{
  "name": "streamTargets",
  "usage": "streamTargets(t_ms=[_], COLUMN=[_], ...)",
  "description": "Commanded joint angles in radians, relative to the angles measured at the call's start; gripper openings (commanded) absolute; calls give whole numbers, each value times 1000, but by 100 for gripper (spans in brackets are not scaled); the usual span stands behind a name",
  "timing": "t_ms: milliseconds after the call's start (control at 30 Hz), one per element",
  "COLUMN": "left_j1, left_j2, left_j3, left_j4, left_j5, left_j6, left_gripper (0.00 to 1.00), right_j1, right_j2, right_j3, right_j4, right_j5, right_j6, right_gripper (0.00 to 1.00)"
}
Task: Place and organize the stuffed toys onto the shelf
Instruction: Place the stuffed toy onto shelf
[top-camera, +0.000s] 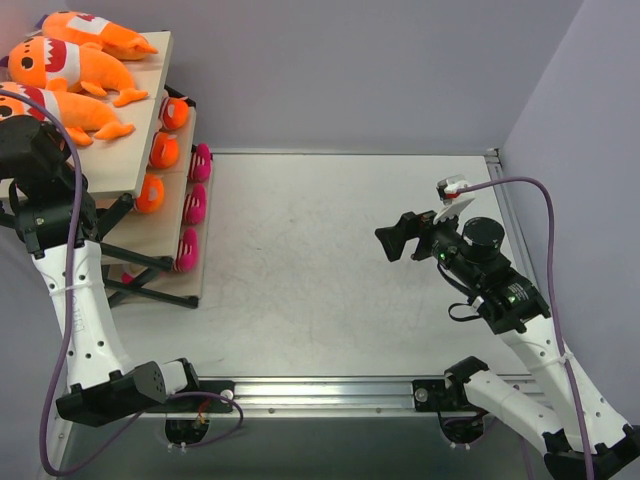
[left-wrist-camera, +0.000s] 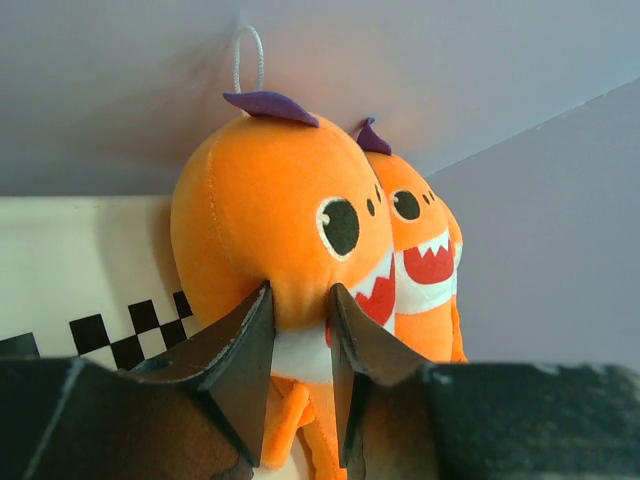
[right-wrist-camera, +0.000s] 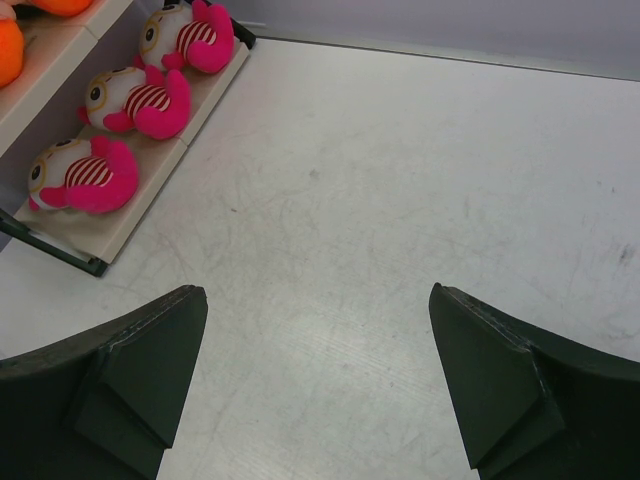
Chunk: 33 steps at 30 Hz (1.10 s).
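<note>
Shelf (top-camera: 110, 168) is met directly at the left pincer (left-wrist-camera: 300, 292), whose fingers (left-wrist-camera: 245, 370) are set to a narrow gap. Just beyond the fingertips, the nearest orange shark (left-wrist-camera: 270, 220) is laid on the top board, and its white belly is seen through the gap. Whether plush is pinched between the fingers cannot be told. A purple fin (left-wrist-camera: 270, 103) and a white hanging loop (left-wrist-camera: 248, 55) are carried on the head of this shark. A second orange shark (left-wrist-camera: 415, 240) is placed just behind it, to the right of the pincer, with its toothy mouth shown. A checkerboard strip (left-wrist-camera: 130, 335) is seen on the board to the left of the fingers.

In the top view, three sharks are counted side by side on the top board. Three orange plush toys (top-camera: 163, 150) are lined along the edge of the middle tier, below the left pincer.

The right pincer (right-wrist-camera: 318, 298) is held wide apart, and nothing is gripped between its fingers (right-wrist-camera: 130, 370). It is positioned over the grey table (right-wrist-camera: 400, 150), well apart from the shelf. Three pink-and-white striped dolls (right-wrist-camera: 140, 100) are ranged in a row on the lowest board, ahead of this pincer and to its left, with their goggle eyes turned towards the upper tiers.
</note>
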Motion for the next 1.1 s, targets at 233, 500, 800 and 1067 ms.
streamTargets(t_ms=[233,500,800,1067], left_j1=[9,35,69,96], left_j2=[-34,-40,-31,-14], left_j3=[49,76,96,90], left_j4=[-37,-86,-126,-135], left_j5=[16,45,129,239], left_j6=[-2,14,41,24], left_gripper=[29,22,18,22], right_j1=[7,7,7,7], right_j2=[-29,-33,-36,-48], right_j3=[-6,-15,-15,-19], right_j4=[53,56,62,58], right_j5=[-13,-25,-33,-30], right_j6=[6,11,13,14], right_gripper=[99,100,99,99])
